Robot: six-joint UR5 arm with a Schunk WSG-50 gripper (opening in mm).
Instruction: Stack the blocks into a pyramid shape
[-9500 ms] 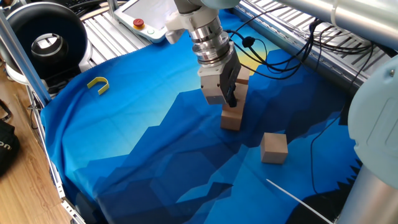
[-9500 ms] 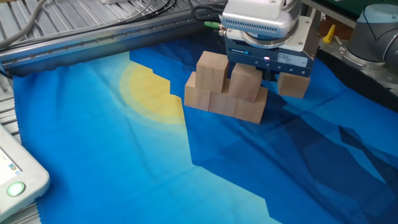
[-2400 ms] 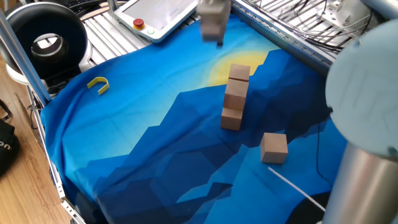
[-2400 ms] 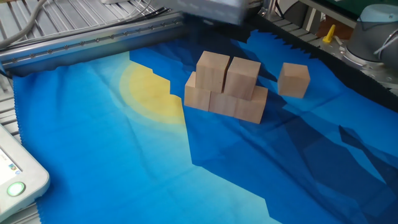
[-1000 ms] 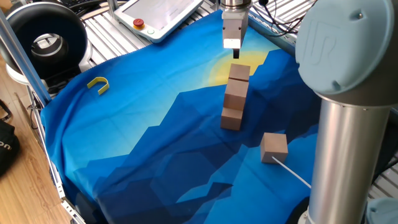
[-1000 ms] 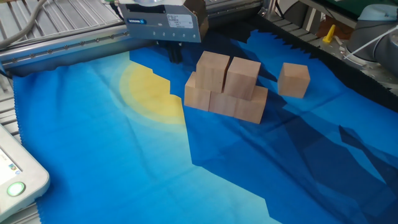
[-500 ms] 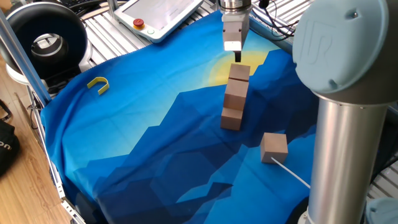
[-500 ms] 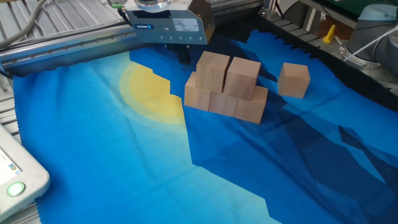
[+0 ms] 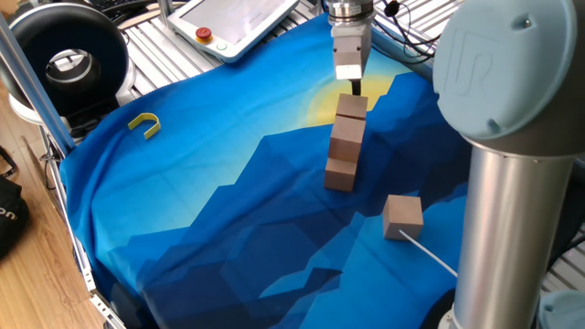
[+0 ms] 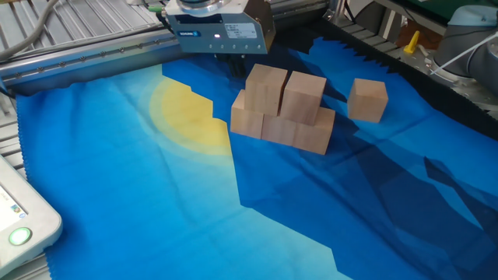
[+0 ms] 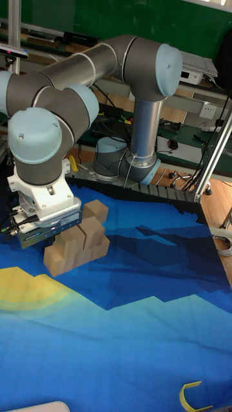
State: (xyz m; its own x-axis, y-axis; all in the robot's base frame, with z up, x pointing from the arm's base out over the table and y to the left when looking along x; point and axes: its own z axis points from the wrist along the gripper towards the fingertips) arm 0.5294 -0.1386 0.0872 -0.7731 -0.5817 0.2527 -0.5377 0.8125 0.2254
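Note:
Five light-brown blocks form a pile on the blue cloth: a bottom row of three (image 10: 281,130) with two more (image 10: 285,90) on top. In one fixed view the pile reads as a line (image 9: 345,139). A single block (image 10: 367,100) (image 9: 402,217) lies apart from it. My gripper (image 9: 355,89) (image 10: 233,68) hangs low just off the pile's end on the yellow patch side, close to the end block. Its dark fingers appear together, shut, with nothing between them. In the tall fixed view the gripper's body hides part of the pile (image 11: 82,240).
A small yellow U-shaped piece (image 9: 144,124) lies near the cloth's left edge. A pendant with a red button (image 9: 228,23) and metal rails lie beyond the cloth. The arm's thick base column (image 9: 507,228) stands beside the lone block.
Over the last second my gripper has slid sideways and lower, closing on the end of the pile. The blocks have not moved.

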